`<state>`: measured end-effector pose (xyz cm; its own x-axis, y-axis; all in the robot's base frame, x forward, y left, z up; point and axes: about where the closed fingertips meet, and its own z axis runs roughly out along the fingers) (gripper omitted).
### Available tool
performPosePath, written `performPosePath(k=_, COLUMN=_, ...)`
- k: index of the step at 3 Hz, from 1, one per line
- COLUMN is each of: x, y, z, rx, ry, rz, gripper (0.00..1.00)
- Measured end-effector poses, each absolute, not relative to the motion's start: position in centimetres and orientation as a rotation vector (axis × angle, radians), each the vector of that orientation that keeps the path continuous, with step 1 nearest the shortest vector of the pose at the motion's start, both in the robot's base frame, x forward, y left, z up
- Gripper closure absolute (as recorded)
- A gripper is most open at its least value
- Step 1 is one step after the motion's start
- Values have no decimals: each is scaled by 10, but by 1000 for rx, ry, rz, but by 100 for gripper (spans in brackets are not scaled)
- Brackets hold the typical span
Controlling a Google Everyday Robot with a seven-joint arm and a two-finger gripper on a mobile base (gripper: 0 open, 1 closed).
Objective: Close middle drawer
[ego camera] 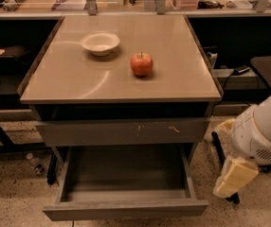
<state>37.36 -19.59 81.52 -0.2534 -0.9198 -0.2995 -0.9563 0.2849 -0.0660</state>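
Grey middle drawer [126, 178] sat pulled out below the surface [173, 74], front toward camera, long axis left-right. End effector [234, 178] hung right of the surface, below its top; grip state: open.

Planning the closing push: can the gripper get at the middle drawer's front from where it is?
Probably yes. The gripper hangs low, right of the table, near the front corner of the open middle drawer. Nothing shows between them, though it would need to swing round in front to push.
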Motion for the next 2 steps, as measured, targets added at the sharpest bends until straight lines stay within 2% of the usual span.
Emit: performPosePath(k=2, x=339, y=-182, z=682, rx=-1753, ry=2312, rz=334, gripper=65)
